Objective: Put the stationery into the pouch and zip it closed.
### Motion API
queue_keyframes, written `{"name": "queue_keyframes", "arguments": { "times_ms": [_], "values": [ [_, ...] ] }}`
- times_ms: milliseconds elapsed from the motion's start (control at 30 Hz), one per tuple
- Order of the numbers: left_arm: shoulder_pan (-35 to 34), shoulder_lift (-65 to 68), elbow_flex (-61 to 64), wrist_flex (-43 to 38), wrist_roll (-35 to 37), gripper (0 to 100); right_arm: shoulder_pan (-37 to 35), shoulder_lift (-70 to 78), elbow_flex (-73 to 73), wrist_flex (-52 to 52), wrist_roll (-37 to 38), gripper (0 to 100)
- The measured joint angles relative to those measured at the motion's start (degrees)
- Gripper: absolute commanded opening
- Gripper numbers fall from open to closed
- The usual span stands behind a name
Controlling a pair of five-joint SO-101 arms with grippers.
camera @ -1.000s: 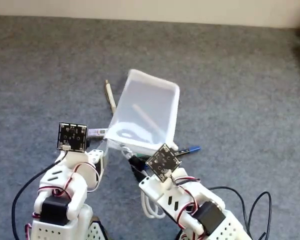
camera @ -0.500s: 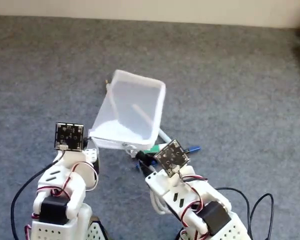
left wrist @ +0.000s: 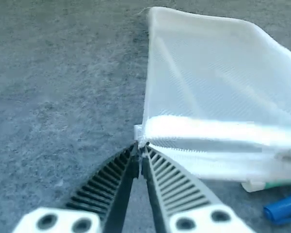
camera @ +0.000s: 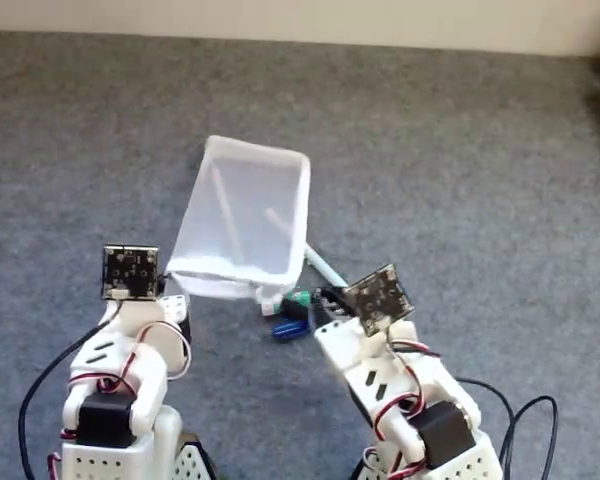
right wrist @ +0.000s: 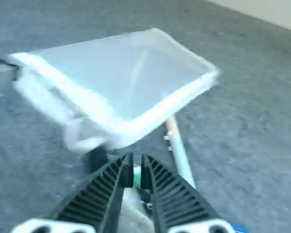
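We see the pouch (camera: pixel 245 210), white mesh with two pale sticks showing through it, near the middle of the grey carpet (camera: pixel 480 150), its mouth toward the arms. Our left gripper (left wrist: pixel 139 151) pinches the pouch's mouth corner. Our right gripper (right wrist: pixel 136 160), fingers pressed together, sits near the mouth's other end, above a green item (camera: pixel 300 298), a blue pen (camera: pixel 288 328) and a white pen (camera: pixel 325 268).
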Motion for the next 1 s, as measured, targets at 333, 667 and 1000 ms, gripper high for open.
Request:
{"name": "queue_keyframes", "arguments": {
  "times_ms": [333, 667, 1000],
  "values": [
    [-3.87, 0.00, 0.09, 0.00, 0.00, 0, 3.16, 0.00, -0.09, 0.44, 0.00, 3.1],
    [-4.57, 0.00, 0.09, 0.00, 0.00, 0, -13.36, 0.00, -0.09, 4.13, 0.18, 25.9],
    [-4.57, 0.00, 0.09, 0.00, 0.00, 0, -19.43, 0.09, 8.70, -6.95, 4.75, 25.7]
  ]
}}
